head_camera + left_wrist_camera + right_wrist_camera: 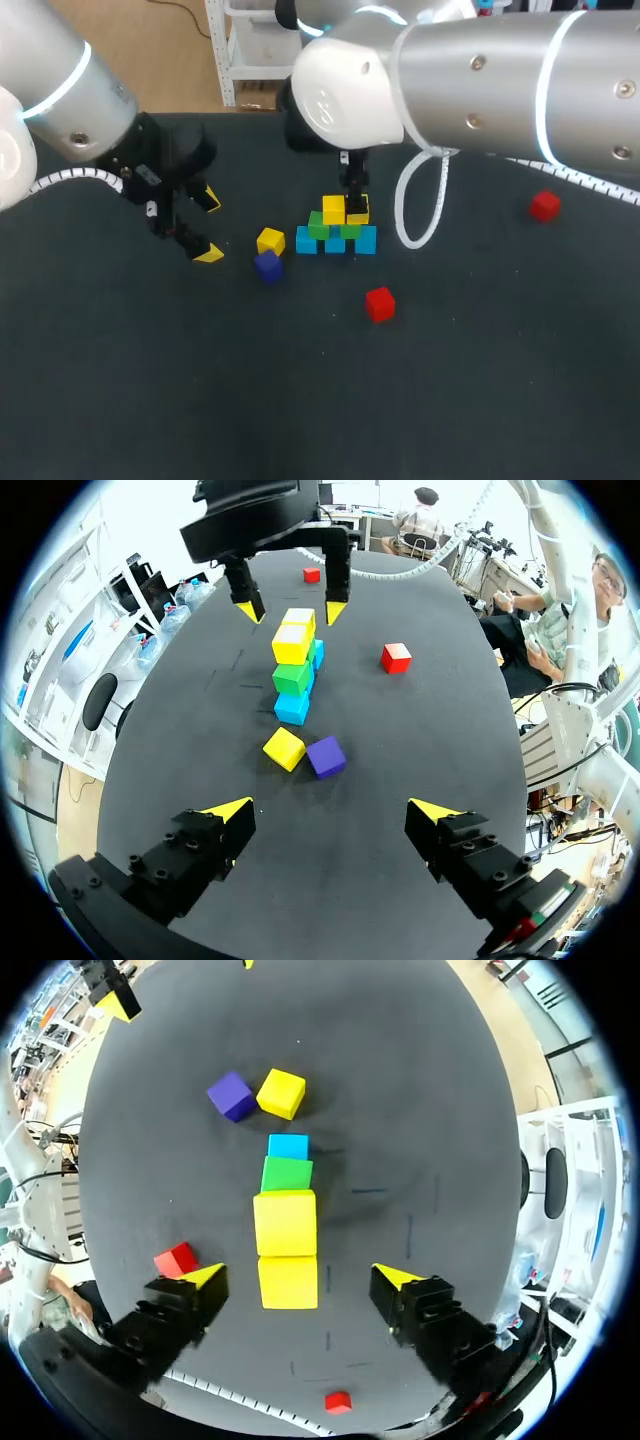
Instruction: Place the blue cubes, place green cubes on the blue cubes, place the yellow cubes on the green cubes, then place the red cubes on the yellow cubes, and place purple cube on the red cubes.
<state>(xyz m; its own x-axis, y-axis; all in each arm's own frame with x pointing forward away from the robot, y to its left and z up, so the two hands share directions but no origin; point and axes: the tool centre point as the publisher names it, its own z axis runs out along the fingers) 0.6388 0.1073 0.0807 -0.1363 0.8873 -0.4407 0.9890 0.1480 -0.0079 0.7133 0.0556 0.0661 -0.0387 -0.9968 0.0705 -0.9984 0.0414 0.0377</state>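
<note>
A row of blue cubes [335, 244] stands mid-table with green cubes [318, 227] on it and two yellow cubes [333, 209] on the green ones. My right gripper [355, 198] hangs open over the stack. In the right wrist view its fingertips [205, 1275] flank the nearer yellow cube [288, 1282] without touching it. A loose yellow cube [270, 240] and the purple cube [267, 266] lie left of the stack. One red cube [379, 303] lies in front and another red cube [544, 206] far right. My left gripper [200, 228] is open and empty, left of the loose cubes.
From the left wrist view the stack [292, 675] stands end-on ahead, with the loose yellow cube [284, 748] and purple cube [326, 756] nearer. A white cable loop [415, 210] hangs from my right arm beside the stack. The black table [320, 400] stretches toward the front.
</note>
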